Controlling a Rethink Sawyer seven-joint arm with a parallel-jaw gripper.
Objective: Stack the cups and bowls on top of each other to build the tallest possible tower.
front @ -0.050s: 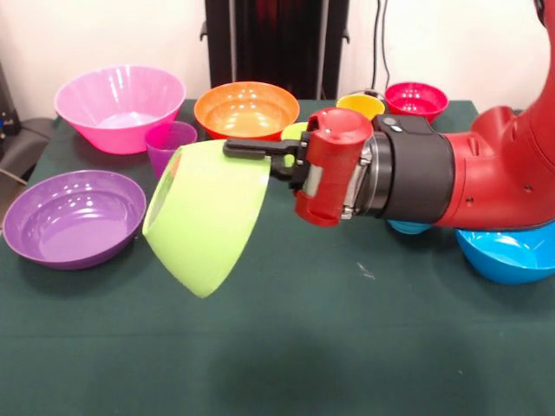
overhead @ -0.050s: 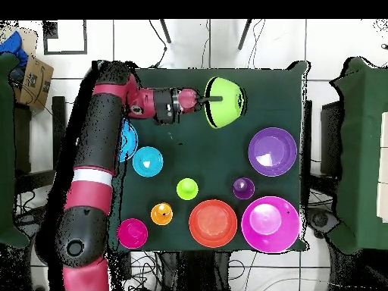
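lime green bowl [front @ -0.050s: 208, 221] hanging tipped sideways, off table [front @ -0.050s: 286, 347], just left of gripper [front @ -0.050s: 251, 149] in front view. gripper clamped on bowl's rim, fingers nearly closed.

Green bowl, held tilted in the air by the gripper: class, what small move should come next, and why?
Probably carry the green bowl over a wide bowl, such as the purple bowl, and level it. The gripper grips its rim, so it hangs tilted above bare table with nothing under it; a tower needs a broad base.
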